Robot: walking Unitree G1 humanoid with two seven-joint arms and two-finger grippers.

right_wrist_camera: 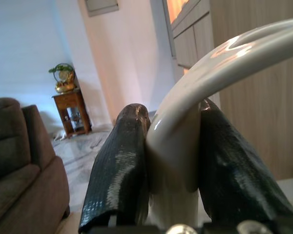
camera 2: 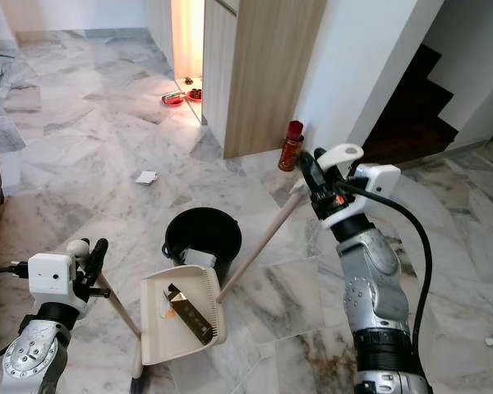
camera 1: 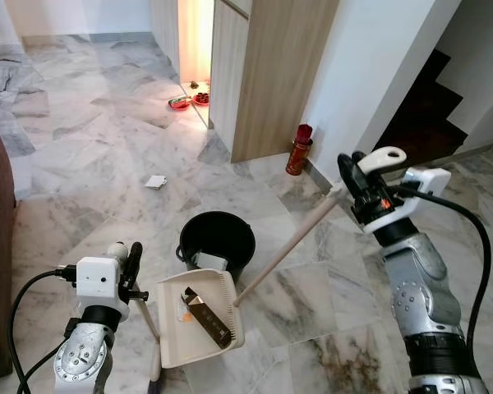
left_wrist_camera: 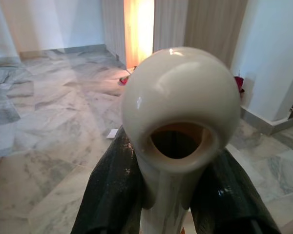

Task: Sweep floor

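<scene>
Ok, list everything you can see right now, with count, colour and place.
dustpan: one, cream, held up off the floor in front, debris in it
bucket: one, black, just behind the dustpan
broom handle: one, wooden, slanting down beside the dustpan
paper scrap: one, white, on the floor further off
red can: one, by the cabinet corner
left end effector: shut on the broom handle
right end effector: shut on the dustpan handle's top

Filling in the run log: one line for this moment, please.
left pincer: shut on broom handle | right pincer: shut on dustpan handle | dustpan: holds debris, beside bucket
</scene>
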